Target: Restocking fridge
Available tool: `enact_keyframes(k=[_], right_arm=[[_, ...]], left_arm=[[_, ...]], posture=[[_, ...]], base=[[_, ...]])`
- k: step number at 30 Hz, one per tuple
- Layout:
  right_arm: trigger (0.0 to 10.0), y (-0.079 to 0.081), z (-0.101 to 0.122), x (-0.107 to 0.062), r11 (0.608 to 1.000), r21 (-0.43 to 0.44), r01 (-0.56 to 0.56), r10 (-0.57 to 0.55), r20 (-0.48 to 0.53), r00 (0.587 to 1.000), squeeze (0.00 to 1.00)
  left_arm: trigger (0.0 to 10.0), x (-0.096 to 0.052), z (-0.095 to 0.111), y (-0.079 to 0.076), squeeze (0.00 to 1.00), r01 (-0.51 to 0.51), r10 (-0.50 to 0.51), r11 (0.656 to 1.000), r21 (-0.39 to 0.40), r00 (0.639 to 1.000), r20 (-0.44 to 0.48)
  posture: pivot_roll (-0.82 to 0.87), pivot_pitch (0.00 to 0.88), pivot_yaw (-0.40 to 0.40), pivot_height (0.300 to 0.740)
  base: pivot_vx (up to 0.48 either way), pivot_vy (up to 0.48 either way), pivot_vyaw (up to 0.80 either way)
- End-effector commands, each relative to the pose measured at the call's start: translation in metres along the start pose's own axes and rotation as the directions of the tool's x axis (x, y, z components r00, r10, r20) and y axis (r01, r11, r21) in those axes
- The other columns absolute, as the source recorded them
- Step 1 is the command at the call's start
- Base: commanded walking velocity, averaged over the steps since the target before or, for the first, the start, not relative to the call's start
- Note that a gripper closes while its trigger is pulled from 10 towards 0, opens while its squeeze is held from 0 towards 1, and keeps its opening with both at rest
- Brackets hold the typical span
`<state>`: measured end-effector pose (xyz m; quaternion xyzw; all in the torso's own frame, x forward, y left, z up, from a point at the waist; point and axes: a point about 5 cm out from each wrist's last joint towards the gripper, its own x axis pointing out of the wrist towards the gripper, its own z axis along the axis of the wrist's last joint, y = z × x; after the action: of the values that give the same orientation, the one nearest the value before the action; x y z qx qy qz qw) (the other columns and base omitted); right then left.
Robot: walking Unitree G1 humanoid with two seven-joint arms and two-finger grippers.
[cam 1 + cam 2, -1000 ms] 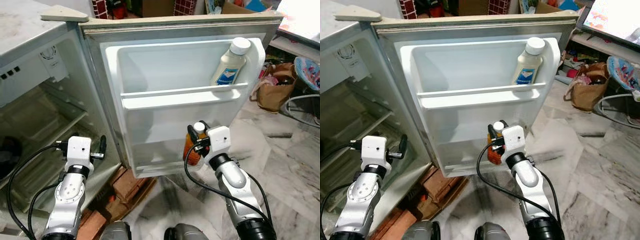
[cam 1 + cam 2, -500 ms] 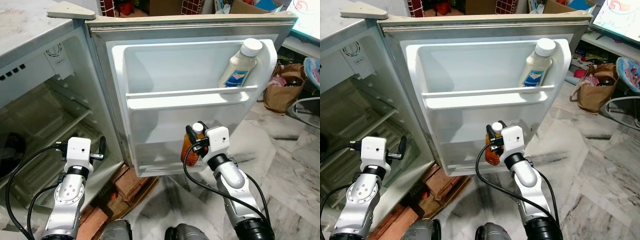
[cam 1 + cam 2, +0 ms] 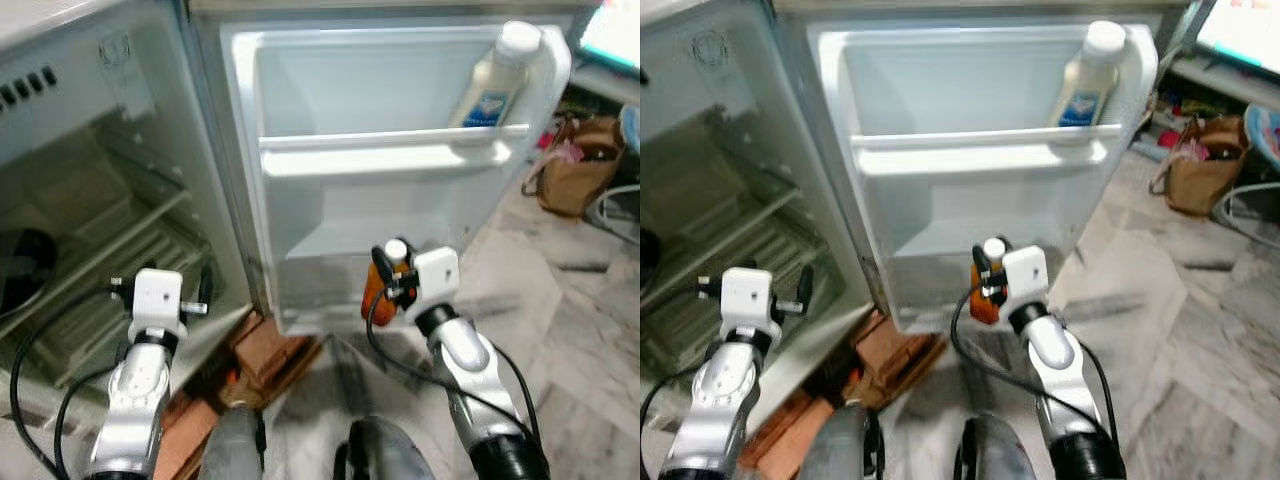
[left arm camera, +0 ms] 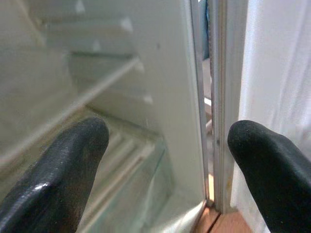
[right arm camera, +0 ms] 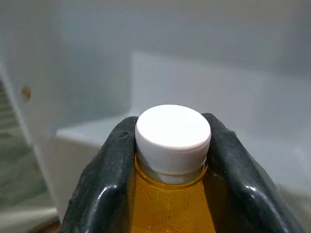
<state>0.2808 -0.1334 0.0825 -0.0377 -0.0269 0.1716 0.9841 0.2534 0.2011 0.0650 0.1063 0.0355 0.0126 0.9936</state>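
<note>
We see one small fridge (image 3: 90,180) with its door (image 3: 400,180) swung wide open, two bottles, two robot arms and one brown bag (image 3: 578,165) on the marble floor (image 3: 580,330) off to the right.

The first bottle is a white squeeze bottle (image 3: 495,80) with a white cap. It stands in the door's upper shelf (image 3: 390,150), at the far right end, leaning slightly.

The second bottle is an amber bottle (image 5: 170,204) with a white ribbed cap. Our right gripper (image 3: 392,275) clamps it at the neck, one black finger pressed on each side just under the cap, so the fingers are only as far apart as the neck is wide. The bottle stands upright, its long axis vertical, cap pointing up. It hangs just in front of the door's lower compartment (image 3: 340,260), towards its right side, at about the height of that compartment's floor.

Our left gripper (image 3: 200,290) touches and carries nothing. Its two black fingers (image 4: 63,170) are spread wide apart, aimed at the fridge's hinge edge, beside the open cabinet with its wire shelves (image 3: 110,270). Red bricks (image 3: 265,350) lie under the fridge's front corner.

The head views are slightly blurred.
</note>
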Motion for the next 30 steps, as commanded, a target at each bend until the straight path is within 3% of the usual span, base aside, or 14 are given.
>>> enact_keyframes(k=[1, 16, 30], right_arm=[[10.0, -0.002, 0.003, 0.001, 1.0, -0.007, 0.012, -0.012, 0.015, 1.0, 0.0], [10.0, -0.007, 0.016, 0.009, 0.999, -0.047, 0.023, -0.02, 0.059, 0.998, 0.0], [10.0, -0.008, 0.019, 0.004, 0.998, -0.06, 0.031, -0.027, 0.066, 0.997, 0.0]], left_arm=[[10.0, -0.002, -0.002, 0.002, 0.0, -0.01, 0.01, 1.0, 0.021, 1.0, -0.017], [10.0, 0.0, 0.002, -0.003, 0.0, -0.008, 0.009, 1.0, 0.021, 1.0, -0.013], [10.0, 0.004, 0.003, -0.001, 0.0, 0.022, -0.021, 0.999, 0.028, 0.999, -0.042]], posture=[[0.07, 0.119, -0.022, 0.631], [-0.03, 0.166, -0.012, 0.631], [-0.06, 0.194, -0.01, 0.631]], base=[[0.0, 0.0, 0.0], [0.0, 0.0, 0.0], [0.0, 0.0, 0.0]])
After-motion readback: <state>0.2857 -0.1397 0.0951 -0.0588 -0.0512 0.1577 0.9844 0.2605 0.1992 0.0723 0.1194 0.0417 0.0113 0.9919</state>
